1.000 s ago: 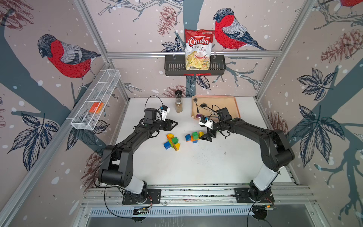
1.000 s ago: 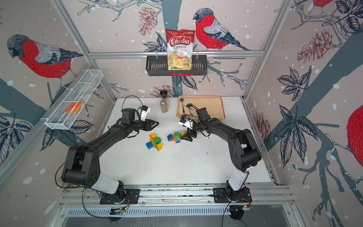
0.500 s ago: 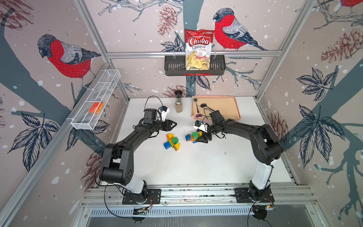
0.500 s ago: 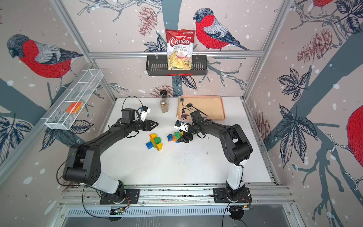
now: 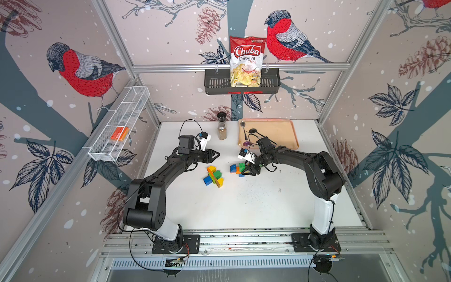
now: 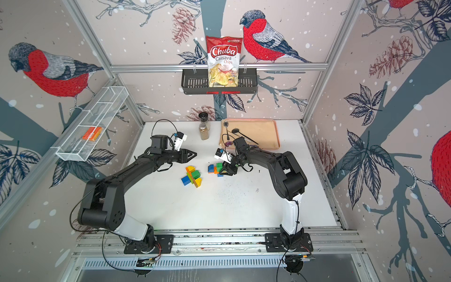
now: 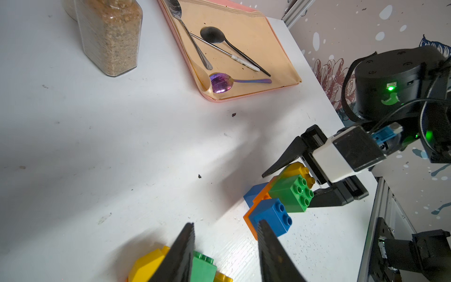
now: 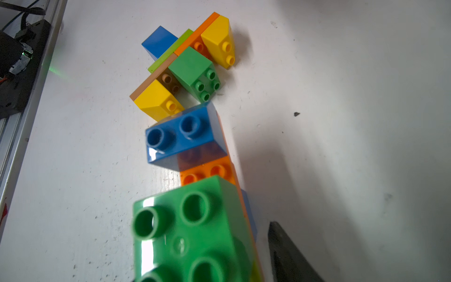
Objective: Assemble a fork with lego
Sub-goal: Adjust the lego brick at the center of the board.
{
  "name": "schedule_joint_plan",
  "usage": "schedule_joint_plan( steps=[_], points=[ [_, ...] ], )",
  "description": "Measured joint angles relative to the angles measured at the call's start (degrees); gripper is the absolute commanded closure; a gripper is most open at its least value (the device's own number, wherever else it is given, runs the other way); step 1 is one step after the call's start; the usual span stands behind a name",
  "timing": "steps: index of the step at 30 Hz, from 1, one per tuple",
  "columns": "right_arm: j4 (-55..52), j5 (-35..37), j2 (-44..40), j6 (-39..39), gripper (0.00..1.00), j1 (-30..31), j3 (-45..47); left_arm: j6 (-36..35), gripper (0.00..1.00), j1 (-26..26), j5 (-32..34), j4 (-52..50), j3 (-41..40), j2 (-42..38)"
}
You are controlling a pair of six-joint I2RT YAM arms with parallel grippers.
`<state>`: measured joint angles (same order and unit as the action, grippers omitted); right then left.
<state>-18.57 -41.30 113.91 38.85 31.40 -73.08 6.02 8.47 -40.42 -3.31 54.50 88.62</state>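
Two lego pieces lie mid-way across the tabletop, near each other but apart. The right hand straddles the green-and-yellow end of the orange-backed lego piece; whether it is pinching yet, I can't tell. The left hand hangs part-open and empty near the other lego piece. Light, hard, glossy plastic, I'd judge: squeeze flat brick sides, not slopes, as stud joints may pop if levered. The tabletop is smooth and crumb-speckled, so bricks could skid. The spice jar and tray sit well behind.
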Motion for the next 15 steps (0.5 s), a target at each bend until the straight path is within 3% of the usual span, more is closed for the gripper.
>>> schedule_joint_plan(
  steps=[15],
  points=[
    [-9.0,-6.2,4.8,-1.7,0.54,-2.3,-7.0,0.0,0.57,-0.1,-0.5,0.0,0.3,0.4]
  ],
)
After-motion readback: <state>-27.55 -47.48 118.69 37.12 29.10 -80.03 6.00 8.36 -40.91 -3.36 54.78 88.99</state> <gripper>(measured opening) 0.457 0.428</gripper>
